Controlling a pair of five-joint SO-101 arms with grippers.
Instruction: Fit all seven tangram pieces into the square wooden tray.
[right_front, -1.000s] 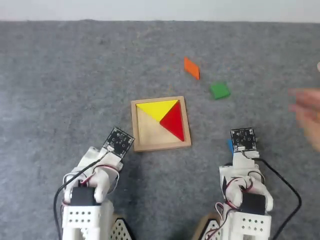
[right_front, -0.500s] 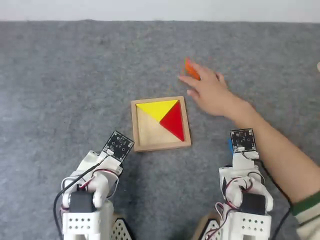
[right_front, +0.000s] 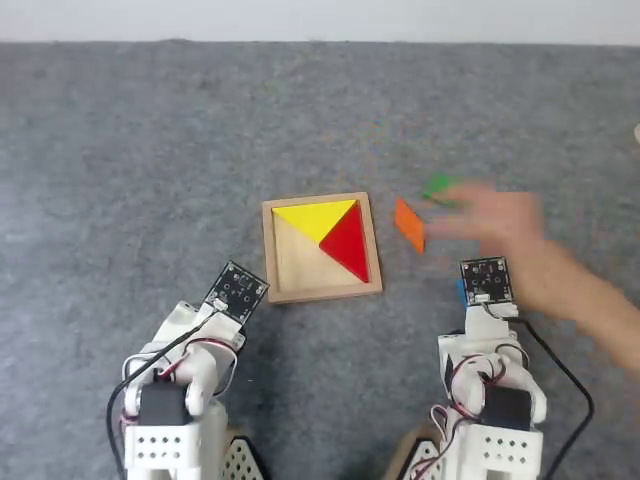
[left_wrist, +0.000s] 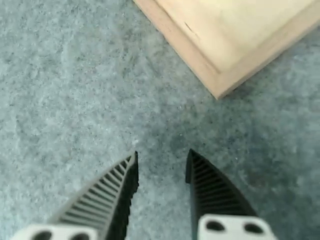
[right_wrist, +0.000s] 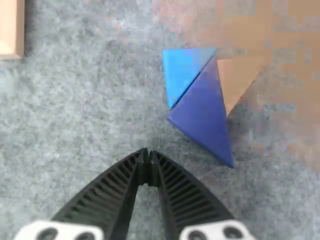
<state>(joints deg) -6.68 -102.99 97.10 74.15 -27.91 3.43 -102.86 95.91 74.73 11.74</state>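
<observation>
Grey carpet (right_front: 150, 130); tray (right_front: 325, 292) holds yellow triangle (right_front: 312, 218), red triangle (right_front: 348, 245). Left tool (left_wrist: 162, 154) parted, right tool (right_wrist: 149, 151) closed, both empty.

high camera looks down; wrist cameras close, downward (all share tray (right_front: 320, 291))

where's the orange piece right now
In the high view the orange piece lies on the grey mat just right of the wooden tray, between it and a person's hand, with the green piece just beyond.

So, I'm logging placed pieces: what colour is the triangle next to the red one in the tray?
Yellow; the triangle shows best in the high view.
</observation>
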